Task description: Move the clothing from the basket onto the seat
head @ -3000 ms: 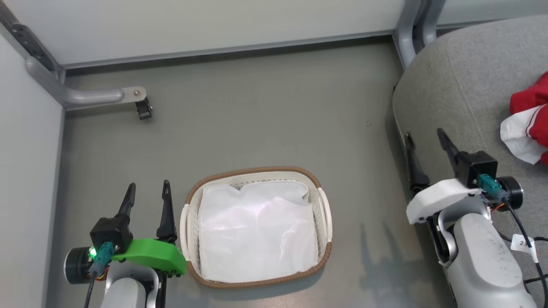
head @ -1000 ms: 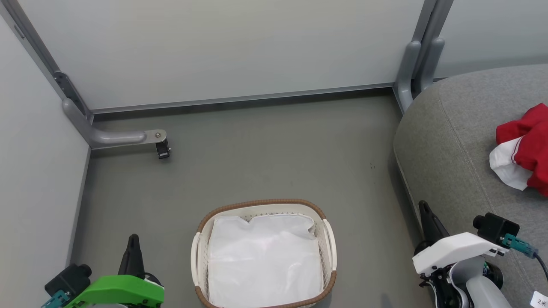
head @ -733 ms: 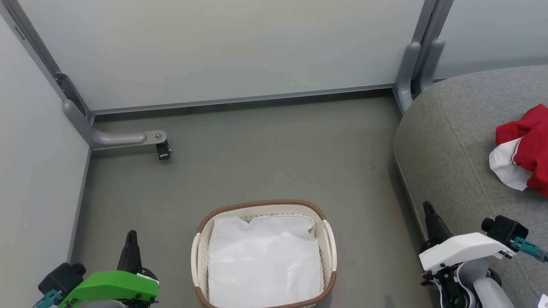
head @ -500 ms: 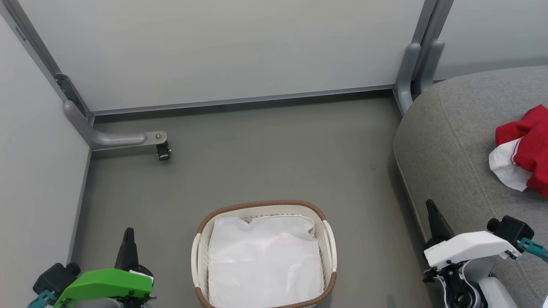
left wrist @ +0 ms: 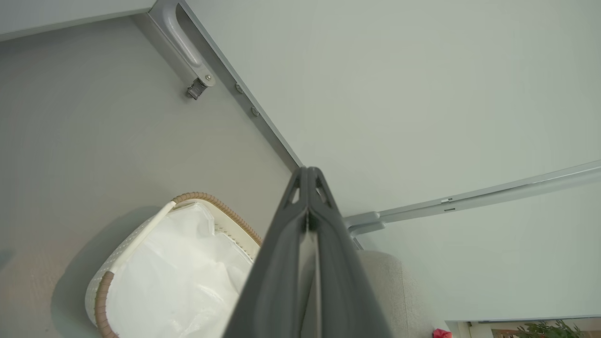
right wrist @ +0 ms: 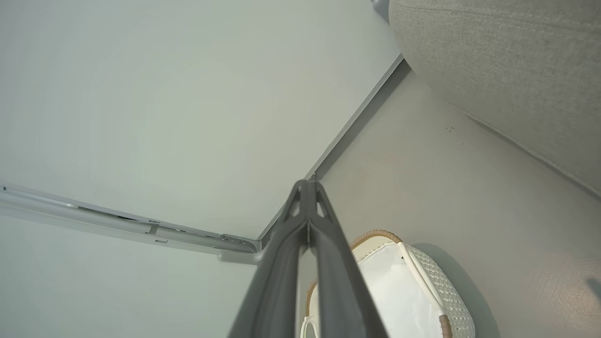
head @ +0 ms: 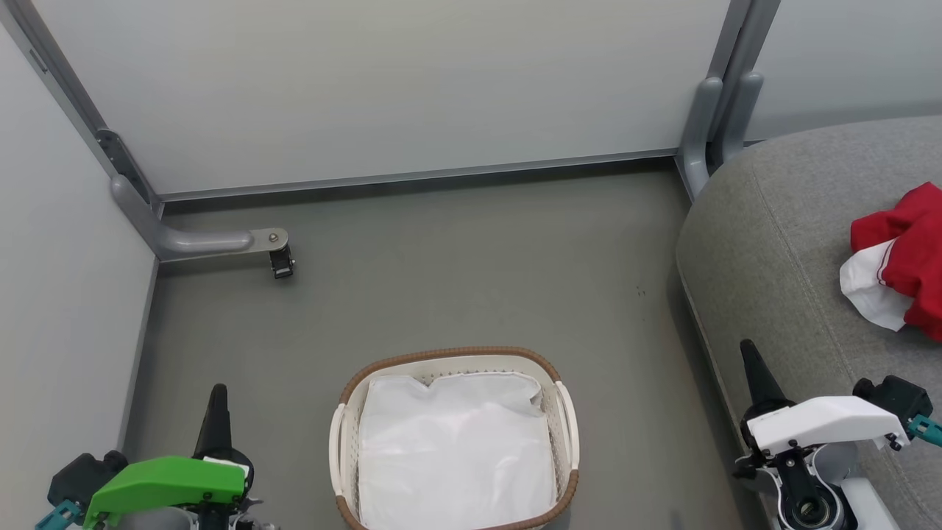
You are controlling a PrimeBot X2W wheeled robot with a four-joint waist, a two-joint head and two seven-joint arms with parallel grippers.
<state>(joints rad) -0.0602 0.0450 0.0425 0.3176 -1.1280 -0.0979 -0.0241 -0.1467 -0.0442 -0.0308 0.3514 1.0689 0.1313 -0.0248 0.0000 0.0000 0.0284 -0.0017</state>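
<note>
Head view: clothing (head: 907, 243) is seen on the seat (head: 780, 221), the basket (head: 449, 355) holding none. Left claw (head: 218, 395) and right claw (head: 749, 355) are closed, empty, best parked clear.

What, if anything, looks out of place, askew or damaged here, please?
Nothing stands out. The basket stands upright on the floor, holding just its slightly rumpled white liner. The clothing lies crumpled on the seat, back from its rounded edge.

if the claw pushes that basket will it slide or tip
Probably slides: the basket sits low and wide on the smooth floor. Likely light, since it holds only a white liner. Its perforated walls may flex.
</note>
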